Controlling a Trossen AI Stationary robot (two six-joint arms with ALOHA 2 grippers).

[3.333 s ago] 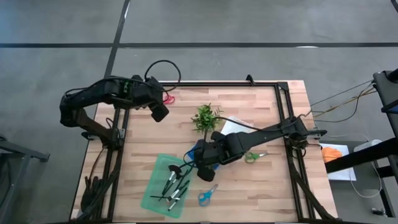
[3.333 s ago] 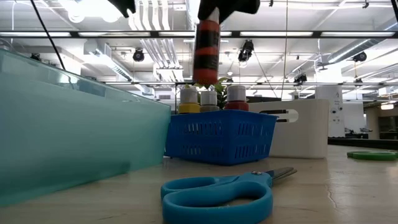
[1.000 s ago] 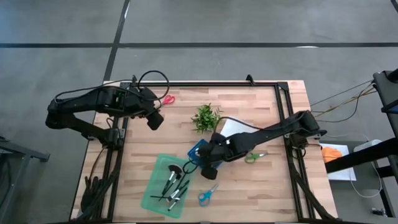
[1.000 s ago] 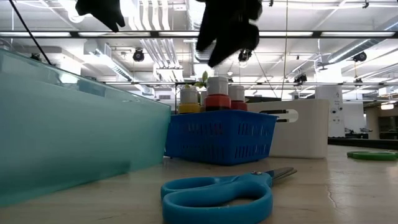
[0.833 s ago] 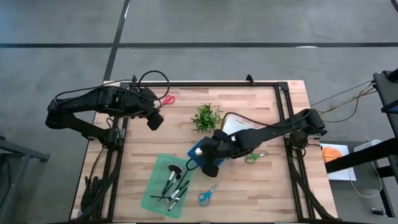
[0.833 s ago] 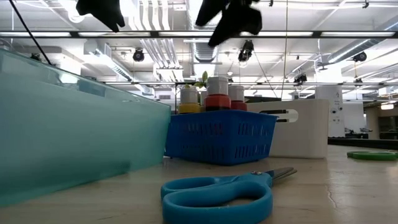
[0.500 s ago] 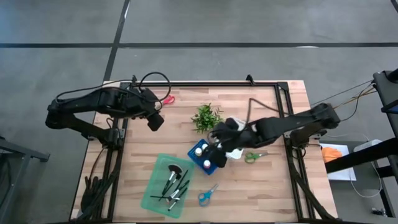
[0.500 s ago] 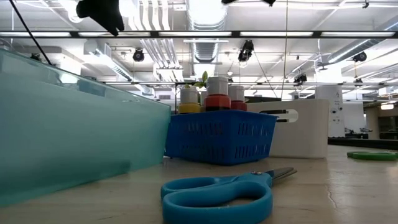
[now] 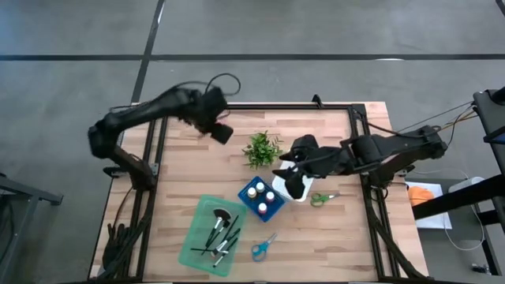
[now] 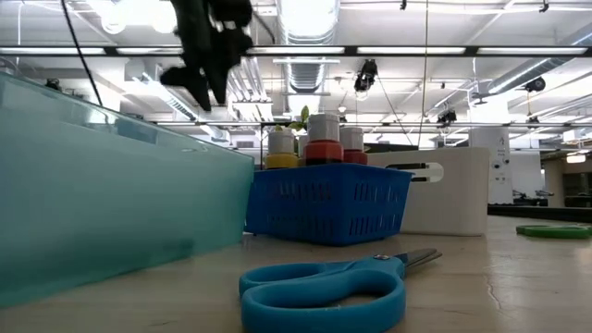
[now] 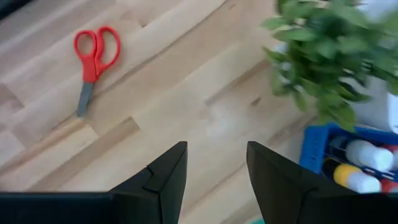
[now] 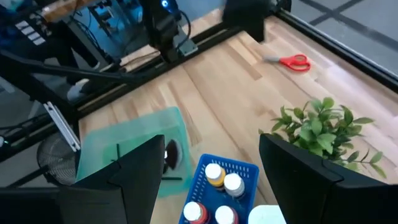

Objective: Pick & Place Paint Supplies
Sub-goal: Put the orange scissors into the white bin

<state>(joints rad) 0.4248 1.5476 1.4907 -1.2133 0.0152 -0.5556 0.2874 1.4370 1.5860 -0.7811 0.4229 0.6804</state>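
Small blue slotted plastic basket point(image 9: 262, 199) at table centre holds four paint bottles point(image 12: 215, 175). Right gripper point(image 9: 293, 186) hovers just right of it, fingers spread, empty. Left gripper point(image 9: 222, 132) hangs over the far-left table, fingers spread, empty, facing the small red-handled scissors point(image 11: 92, 57) lying flat on the bare wood. Judgement: red scissors are next. Descend square over the pivot, jaws straddling the blades crosswise; flat metal may slide, so close low and slowly. Blue-handled scissors point(image 9: 263, 247) and green-handled scissors point(image 9: 319, 199) lie unsorted.
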